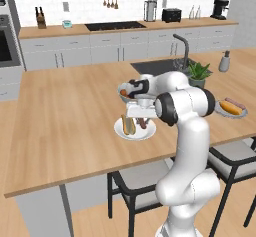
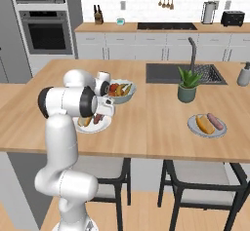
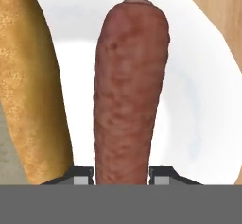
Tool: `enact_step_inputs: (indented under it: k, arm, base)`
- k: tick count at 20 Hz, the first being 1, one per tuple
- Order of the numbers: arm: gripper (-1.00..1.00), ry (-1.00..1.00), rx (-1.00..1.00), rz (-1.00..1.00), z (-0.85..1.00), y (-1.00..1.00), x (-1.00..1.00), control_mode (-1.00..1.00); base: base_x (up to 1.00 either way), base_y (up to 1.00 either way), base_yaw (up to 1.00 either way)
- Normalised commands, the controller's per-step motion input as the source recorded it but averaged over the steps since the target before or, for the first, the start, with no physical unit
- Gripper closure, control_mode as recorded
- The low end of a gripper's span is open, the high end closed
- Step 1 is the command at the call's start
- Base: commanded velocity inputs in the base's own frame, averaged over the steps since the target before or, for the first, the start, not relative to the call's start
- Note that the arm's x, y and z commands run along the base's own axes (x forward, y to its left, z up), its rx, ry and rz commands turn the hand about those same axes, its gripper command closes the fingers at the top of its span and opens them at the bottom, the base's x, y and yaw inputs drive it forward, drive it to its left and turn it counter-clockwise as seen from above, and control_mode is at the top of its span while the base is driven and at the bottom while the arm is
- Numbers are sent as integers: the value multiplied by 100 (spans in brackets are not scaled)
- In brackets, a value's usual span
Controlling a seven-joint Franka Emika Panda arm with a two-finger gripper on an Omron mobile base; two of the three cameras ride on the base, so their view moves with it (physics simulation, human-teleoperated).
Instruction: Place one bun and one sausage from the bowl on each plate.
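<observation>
hand view: claw (image 3: 122, 176) grips the reddish-brown cylindrical sausage (image 3: 130, 90) at one end; soft, slightly slick, likely light. golden bun (image 3: 28, 90) beside it, white round plate (image 3: 198, 105) beneath.

Potted plant (image 2: 187, 85) beside sink (image 2: 185, 73); fruit bowl (image 2: 119, 90) on island; 2 stools (image 2: 201, 183).

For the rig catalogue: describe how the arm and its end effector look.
The arm is glossy white, made of rounded tubular segments with dark round caps at the joints. No cables or markings show. The end effector has two small dark, squared tips with grey faces.
</observation>
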Motion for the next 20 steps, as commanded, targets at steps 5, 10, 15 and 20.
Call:
enact_step_inputs:
  k: [5,10,15,20]
  arm:
    - [-100,0,0,4,0,3,3,-100]
    - [-100,0,0,0,2,0,0,-100]
    - [-100,-3,0,0,65,0,-26,-100]
    - [-100,-6,0,0,86,-4,-97,-100]
  base:
    - [0,0,0]
    - [0,0,0]
    - [0,0,0]
    - [0,0,0]
